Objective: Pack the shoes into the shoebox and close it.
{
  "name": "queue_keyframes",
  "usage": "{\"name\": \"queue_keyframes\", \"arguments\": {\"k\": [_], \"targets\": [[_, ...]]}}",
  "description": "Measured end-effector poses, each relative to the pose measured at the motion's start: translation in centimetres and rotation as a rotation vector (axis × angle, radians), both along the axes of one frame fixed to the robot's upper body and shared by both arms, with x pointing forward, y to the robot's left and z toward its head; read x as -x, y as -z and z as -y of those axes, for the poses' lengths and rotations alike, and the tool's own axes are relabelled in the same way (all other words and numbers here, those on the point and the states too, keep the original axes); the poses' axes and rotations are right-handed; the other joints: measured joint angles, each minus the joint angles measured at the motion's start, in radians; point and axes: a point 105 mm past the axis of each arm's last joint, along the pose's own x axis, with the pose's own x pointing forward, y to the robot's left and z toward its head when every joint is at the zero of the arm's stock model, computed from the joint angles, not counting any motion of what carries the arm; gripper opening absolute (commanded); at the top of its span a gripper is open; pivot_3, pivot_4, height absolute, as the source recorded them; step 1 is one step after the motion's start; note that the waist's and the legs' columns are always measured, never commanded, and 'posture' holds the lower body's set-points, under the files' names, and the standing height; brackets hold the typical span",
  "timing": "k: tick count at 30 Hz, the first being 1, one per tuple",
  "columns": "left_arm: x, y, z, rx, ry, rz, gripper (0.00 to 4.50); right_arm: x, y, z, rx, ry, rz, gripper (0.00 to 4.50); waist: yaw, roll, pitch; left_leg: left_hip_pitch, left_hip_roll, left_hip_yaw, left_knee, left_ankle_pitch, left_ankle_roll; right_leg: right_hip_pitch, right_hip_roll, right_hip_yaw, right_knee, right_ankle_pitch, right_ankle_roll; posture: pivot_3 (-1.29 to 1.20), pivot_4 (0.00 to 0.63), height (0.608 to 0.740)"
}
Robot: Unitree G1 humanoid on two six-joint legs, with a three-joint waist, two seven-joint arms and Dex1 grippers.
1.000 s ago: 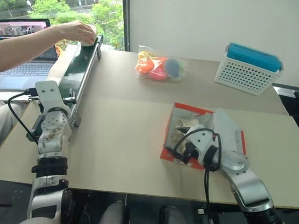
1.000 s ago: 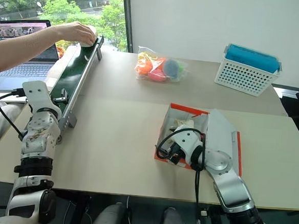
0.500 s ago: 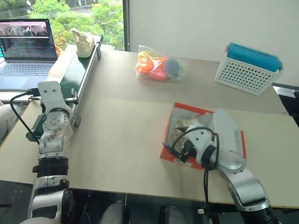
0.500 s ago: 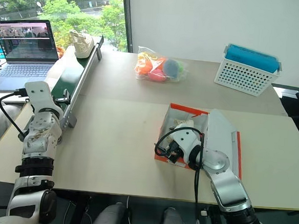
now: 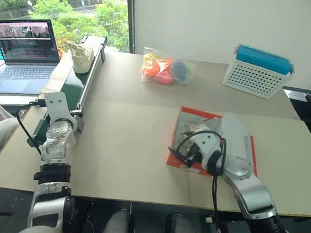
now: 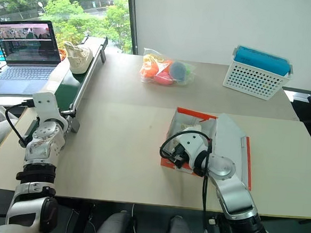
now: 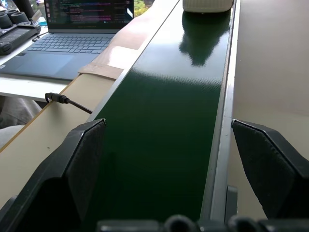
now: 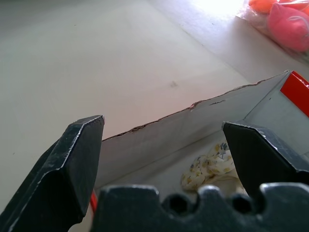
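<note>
Green belt (image 5: 75,81), running along the table's left edge, now carries a cream shoe (image 5: 80,57) partway down from its far end. A second ago a person's arm was reaching over that far end, hand on the shoe; the arm has gone, and the shoe has ridden a little nearer the robot. So the delivery looks done, and the pick should fall to the left gripper (image 7: 169,145). It waits at the belt's near end with both fingers spread wide and nothing between them, the shoe still well ahead of it.

The orange-red shoebox (image 5: 180,160) lies open on the table to the right, its lid (image 5: 238,138) flapped out on the far side from the belt. Something pale and crumpled lies inside; I cannot tell whether it is the other shoe or only paper. The right gripper (image 8: 169,159) hangs over the box's near wall, jaws wide too, holding nothing.
</note>
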Motion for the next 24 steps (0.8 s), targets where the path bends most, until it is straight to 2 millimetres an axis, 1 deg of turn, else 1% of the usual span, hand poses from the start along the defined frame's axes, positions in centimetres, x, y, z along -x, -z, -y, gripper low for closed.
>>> {"name": "queue_keyframes", "arguments": {"k": [24], "targets": [[-0.42,0.08,-0.16,0.015,-0.001,-0.008,4.47,-0.23,-0.14,-0.22,-0.018,0.041,0.010,4.50,0.000,0.000,0.000,0.001,0.000,0.000,0.000,0.000,0.000,0.001,0.000,0.000,0.000,0.000,0.000,0.00,0.150,0.705]]}}
